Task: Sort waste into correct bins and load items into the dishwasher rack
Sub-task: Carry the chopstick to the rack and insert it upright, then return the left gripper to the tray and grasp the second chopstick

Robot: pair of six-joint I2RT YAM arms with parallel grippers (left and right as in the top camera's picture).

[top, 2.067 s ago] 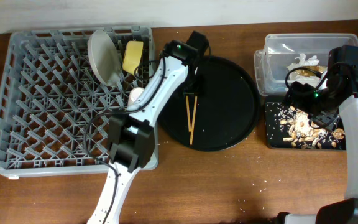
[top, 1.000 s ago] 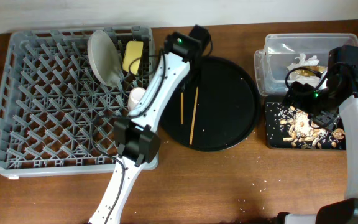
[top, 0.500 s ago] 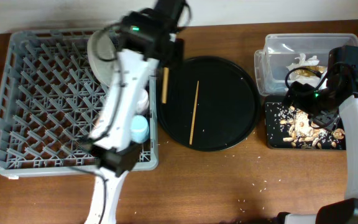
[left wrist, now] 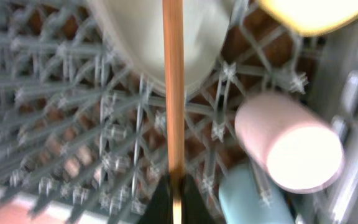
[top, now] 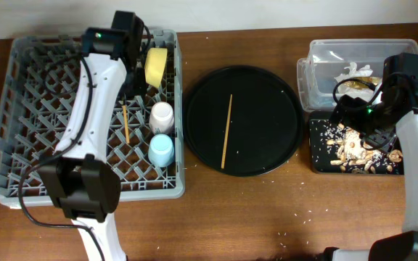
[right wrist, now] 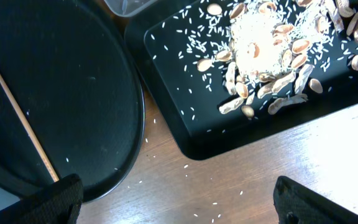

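My left gripper [top: 125, 100] hangs over the grey dishwasher rack [top: 20, 145], shut on a wooden chopstick [top: 125, 125] that points toward the rack's front. In the left wrist view the chopstick [left wrist: 173, 93] runs straight out from the gripper [left wrist: 176, 202] across the grey plate [left wrist: 135, 43]. The pink cup [left wrist: 288, 143], blue cup [left wrist: 247, 199] and yellow bowl [left wrist: 316, 12] stand in the rack to its right. The other chopstick [top: 227, 130] lies on the round black tray [top: 267, 145]. My right gripper [right wrist: 179, 205] is open above the table beside the shallow black tray [right wrist: 185, 93] of food scraps [right wrist: 260, 43].
The clear tub [top: 318, 54] at the back right holds white tissue [top: 354, 70] and a brown wrapper [top: 354, 85]. Rice grains are scattered on the wood near the black tray. My left arm's lower links cross the rack's front edge [top: 85, 188].
My left arm has swung left from the round tray's edge to over the rack, carrying one chopstick. The other chopstick stays on the round tray. The right arm has not moved.
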